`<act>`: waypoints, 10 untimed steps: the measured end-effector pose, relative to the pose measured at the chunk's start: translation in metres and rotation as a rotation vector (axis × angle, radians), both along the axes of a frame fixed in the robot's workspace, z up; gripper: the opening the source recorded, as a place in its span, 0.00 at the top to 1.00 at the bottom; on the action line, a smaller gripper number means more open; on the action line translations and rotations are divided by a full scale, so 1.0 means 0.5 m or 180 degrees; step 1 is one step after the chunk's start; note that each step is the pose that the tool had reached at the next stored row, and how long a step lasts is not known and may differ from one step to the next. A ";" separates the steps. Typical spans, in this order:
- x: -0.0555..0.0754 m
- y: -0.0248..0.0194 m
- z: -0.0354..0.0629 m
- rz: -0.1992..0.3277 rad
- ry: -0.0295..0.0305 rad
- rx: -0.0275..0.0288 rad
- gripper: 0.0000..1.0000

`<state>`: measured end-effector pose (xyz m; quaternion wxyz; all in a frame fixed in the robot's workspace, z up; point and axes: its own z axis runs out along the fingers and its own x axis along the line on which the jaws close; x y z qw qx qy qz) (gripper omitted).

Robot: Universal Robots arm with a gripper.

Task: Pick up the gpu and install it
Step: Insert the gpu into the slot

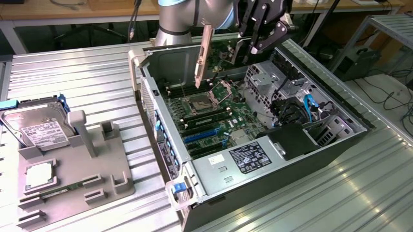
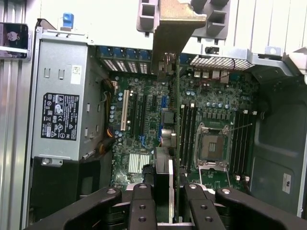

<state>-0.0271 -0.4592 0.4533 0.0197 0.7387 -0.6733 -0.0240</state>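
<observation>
Item under handling: the gpu (image 2: 165, 173), a thin flat green circuit-board card with a black fan shroud and a silver metal end bracket (image 1: 204, 54).

The black multi-link gripper (image 1: 248, 46) is closed on the card. In the wrist view the card stands edge-on between the two fingers (image 2: 140, 207), with both pads pressed to its faces.

The card is off the table and held on edge over the open black tower computer case (image 1: 339, 145), which lies on its side. The bracket hangs nearly upright, slightly tilted, near the case's rear wall. In the exterior view its lower end appears clear of the green motherboard (image 1: 213, 118). No part of the card touches a slot.

In the wrist view the card's edge runs across the board between the expansion slots (image 2: 125, 110) and the silver processor socket (image 2: 213, 146).

A grey metal power supply with a black label (image 1: 240, 162) sits at the case's near end.

On the exterior view's left, a grey moulded holder (image 1: 71, 179) rests on the ribbed metal table (image 1: 77, 77). It carries a silver boxy hard drive with a white label (image 1: 38, 130) and a narrow green memory stick (image 1: 58, 193), both well apart from the gripper.
</observation>
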 end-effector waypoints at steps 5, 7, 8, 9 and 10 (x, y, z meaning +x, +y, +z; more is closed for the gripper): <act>0.000 0.0000 -0.005 -0.0016 0.0000 0.0000 0.73; 0.000 0.0000 -0.007 -0.0020 0.0000 0.0000 0.73; 0.000 0.0000 -0.008 -0.0022 0.0000 0.0000 0.73; 0.000 0.0000 -0.008 -0.0025 0.0000 0.0000 0.73; 0.000 0.0000 -0.010 -0.0027 0.0000 0.0000 0.73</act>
